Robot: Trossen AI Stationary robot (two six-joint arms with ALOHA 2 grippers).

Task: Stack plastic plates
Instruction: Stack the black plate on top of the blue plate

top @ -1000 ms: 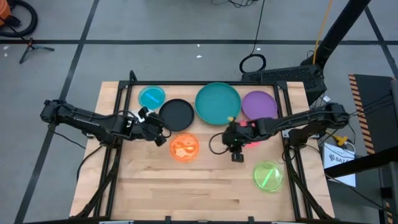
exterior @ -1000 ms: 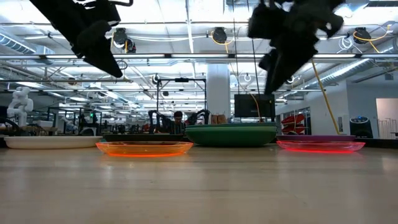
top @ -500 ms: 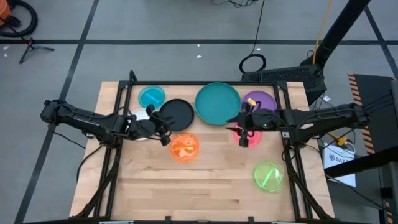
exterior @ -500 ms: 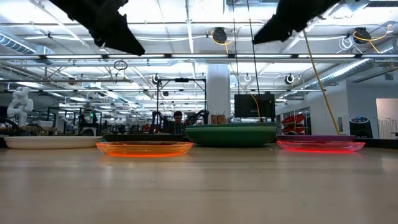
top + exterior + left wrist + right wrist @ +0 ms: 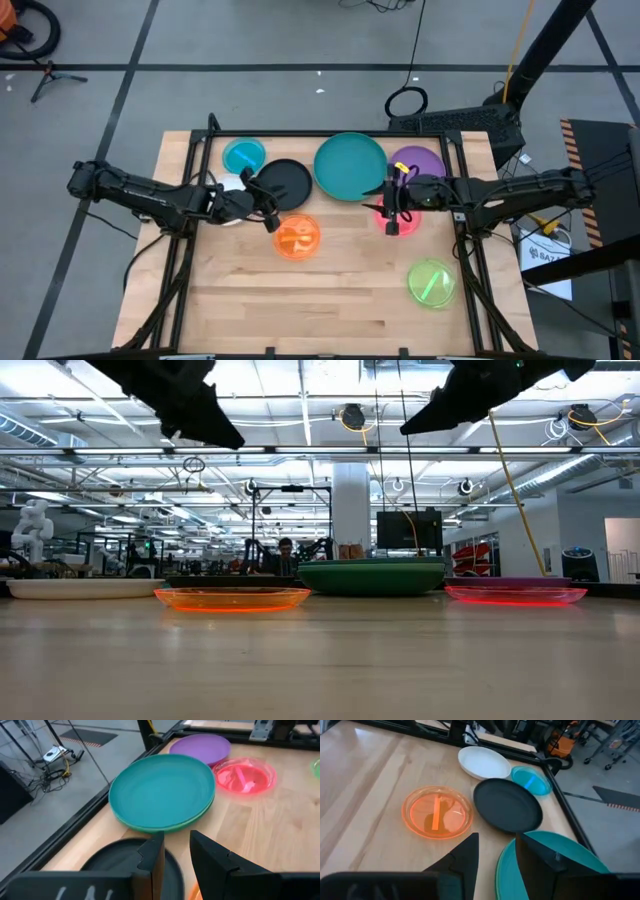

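Observation:
The plates lie flat on the wooden table. Along the far side are blue (image 5: 243,156), white (image 5: 226,186), black (image 5: 284,183), a teal plate (image 5: 350,166) on top of a green one (image 5: 165,826), and purple (image 5: 418,163). The pink plate (image 5: 397,220) lies just in front of the purple one. Orange (image 5: 296,238) is near the middle and lime (image 5: 432,283) near the right front. My left gripper (image 5: 268,213) hovers open over the black plate. My right gripper (image 5: 391,203) hovers open over the pink plate, beside the teal one. Both grippers are empty and well above the table.
A black frame rail (image 5: 330,133) runs along the table's far edge, close behind the plates. Bare wood (image 5: 330,310) fills the near half of the table. The white plate is partly hidden under my left arm. Beyond the table is a lab with a person (image 5: 287,552) far off.
My right gripper has risen and moved a little toward the far side, ending over the pink plate. My left gripper has risen and shifted a little toward the right, nearer the orange plate. No plate has moved.

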